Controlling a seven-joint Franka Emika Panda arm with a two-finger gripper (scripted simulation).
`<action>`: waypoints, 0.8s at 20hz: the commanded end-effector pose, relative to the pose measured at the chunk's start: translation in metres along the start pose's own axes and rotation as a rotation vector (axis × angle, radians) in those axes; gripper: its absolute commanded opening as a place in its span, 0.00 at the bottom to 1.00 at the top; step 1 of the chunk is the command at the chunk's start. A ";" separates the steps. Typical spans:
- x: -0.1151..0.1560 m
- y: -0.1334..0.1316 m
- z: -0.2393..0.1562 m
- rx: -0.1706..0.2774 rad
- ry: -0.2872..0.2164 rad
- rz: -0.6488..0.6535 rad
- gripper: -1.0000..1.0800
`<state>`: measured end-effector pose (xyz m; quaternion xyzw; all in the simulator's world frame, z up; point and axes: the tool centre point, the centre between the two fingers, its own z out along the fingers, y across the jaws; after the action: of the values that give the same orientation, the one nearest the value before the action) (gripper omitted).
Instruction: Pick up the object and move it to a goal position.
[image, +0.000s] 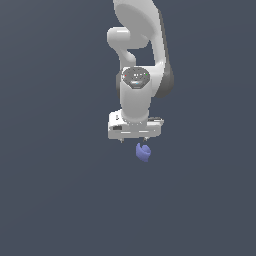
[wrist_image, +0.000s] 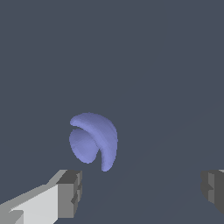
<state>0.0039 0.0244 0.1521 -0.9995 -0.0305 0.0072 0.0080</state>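
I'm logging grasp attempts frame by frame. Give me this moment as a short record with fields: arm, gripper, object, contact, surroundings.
arm: white Panda arm, pointing down in the exterior view
gripper: gripper open, fingers wide apart
object: small blue-purple lumpy object with a curled notch, just below the gripper in the exterior view
contact: none visible; in the wrist view the object lies outside the gap between the fingers
surroundings: plain dark grey surface; no goal marker visible
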 end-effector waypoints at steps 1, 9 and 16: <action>0.000 0.000 0.000 0.000 0.000 0.000 0.96; 0.005 -0.011 0.000 0.008 0.013 -0.049 0.96; 0.006 -0.014 -0.001 0.011 0.018 -0.056 0.96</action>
<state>0.0094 0.0394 0.1536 -0.9982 -0.0583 -0.0017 0.0141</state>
